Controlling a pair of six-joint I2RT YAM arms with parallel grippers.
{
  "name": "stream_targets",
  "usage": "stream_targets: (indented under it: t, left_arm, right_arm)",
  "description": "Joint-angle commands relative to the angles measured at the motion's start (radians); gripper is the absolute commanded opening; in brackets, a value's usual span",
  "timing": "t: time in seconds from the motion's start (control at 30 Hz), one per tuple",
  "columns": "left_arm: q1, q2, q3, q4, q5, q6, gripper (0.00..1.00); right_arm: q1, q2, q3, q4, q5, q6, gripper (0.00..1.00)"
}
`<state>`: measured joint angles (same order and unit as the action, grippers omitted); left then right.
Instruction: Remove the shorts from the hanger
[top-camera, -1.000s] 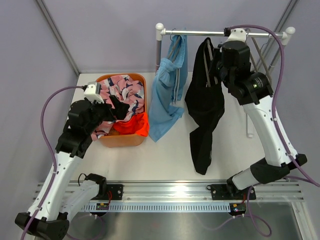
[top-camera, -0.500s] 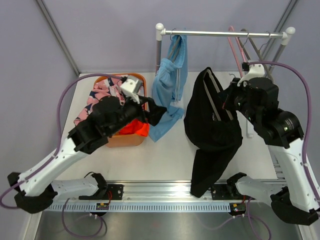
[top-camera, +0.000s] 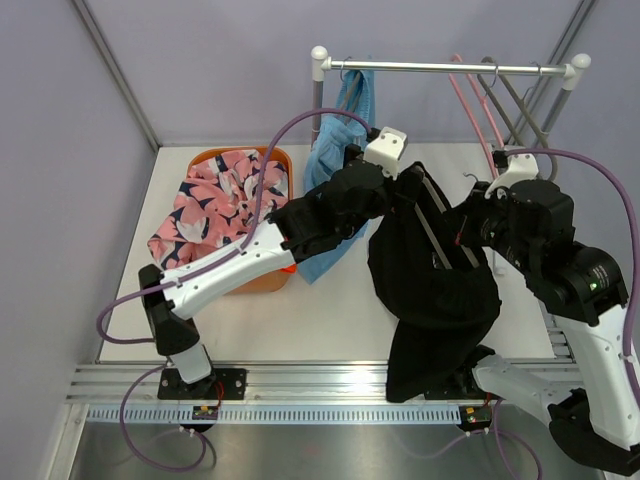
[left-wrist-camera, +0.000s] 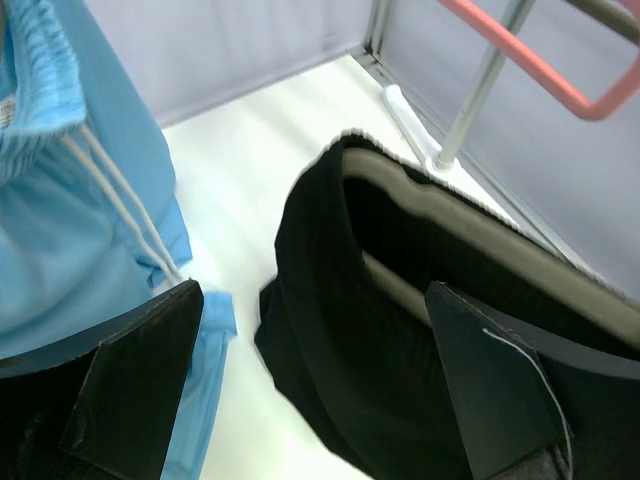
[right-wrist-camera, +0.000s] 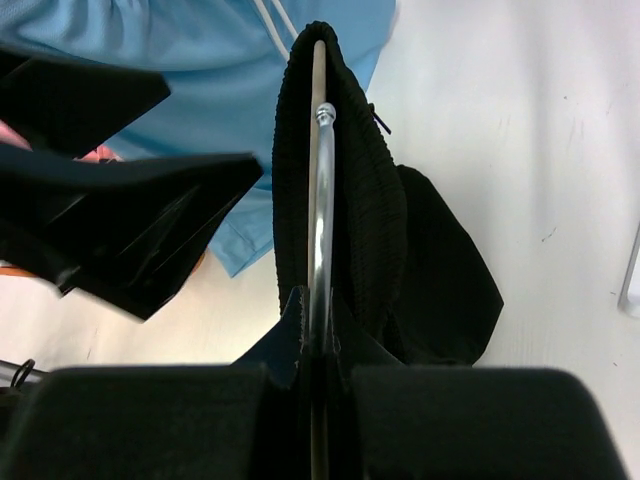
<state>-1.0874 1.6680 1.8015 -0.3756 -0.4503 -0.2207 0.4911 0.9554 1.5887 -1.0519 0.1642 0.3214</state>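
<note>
The black shorts (top-camera: 432, 290) hang on a grey hanger (top-camera: 440, 225) held off the rail above the table. My right gripper (top-camera: 468, 228) is shut on the hanger's metal bar (right-wrist-camera: 318, 180), with the black shorts (right-wrist-camera: 365, 200) draped over it. My left gripper (top-camera: 398, 192) is open at the top of the black shorts (left-wrist-camera: 330, 330), its fingers (left-wrist-camera: 135, 385) astride the waistband and not touching it. The light blue shorts (top-camera: 335, 170) hang on the rail. The pink patterned shorts (top-camera: 215, 195) lie in the orange basket (top-camera: 245, 280). The orange shorts are hidden under my left arm.
The rack's rail (top-camera: 450, 68) crosses the back, with empty pink (top-camera: 468, 105) and grey (top-camera: 520, 100) hangers at its right end. The rack's post (left-wrist-camera: 470, 110) stands behind the black shorts. Purple walls close in the table at the back and left.
My left arm has swung from the basket across to the top of the black shorts. My right arm has carried the hanger with the shorts off the rail, down and nearer.
</note>
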Motion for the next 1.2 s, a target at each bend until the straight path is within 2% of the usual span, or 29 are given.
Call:
stream_targets:
  t: [0.0, 0.2, 0.3, 0.4, 0.73, 0.97, 1.17]
  left_arm:
    - [-0.005, 0.060, 0.125, 0.035, -0.085, 0.040, 0.99]
    - [-0.005, 0.139, 0.226, 0.018, -0.085, 0.047, 0.94]
    - [-0.003, 0.153, 0.229, 0.012, -0.094, 0.041, 0.82]
    - [-0.005, 0.165, 0.226, 0.004, -0.088, 0.041, 0.75]
    - [-0.005, 0.167, 0.187, 0.007, -0.050, 0.026, 0.73]
    - [-0.002, 0.196, 0.209, -0.003, -0.028, 0.029, 0.53]
    - [0.000, 0.208, 0.223, -0.011, -0.014, 0.029, 0.50]
  right_arm:
    - [0.007, -0.023, 0.033, 0.012, -0.031, 0.008, 0.00]
    - [0.007, -0.021, 0.050, -0.003, -0.026, -0.001, 0.00]
    - [0.007, -0.018, 0.063, -0.005, -0.026, -0.004, 0.00]
    - [0.007, -0.014, 0.076, -0.007, -0.029, -0.004, 0.00]
    - [0.007, -0.001, 0.097, -0.008, -0.026, -0.008, 0.00]
    - [0.007, -0.003, 0.111, -0.019, -0.017, -0.011, 0.00]
    - [0.007, 0.000, 0.139, -0.030, -0.014, -0.015, 0.00]
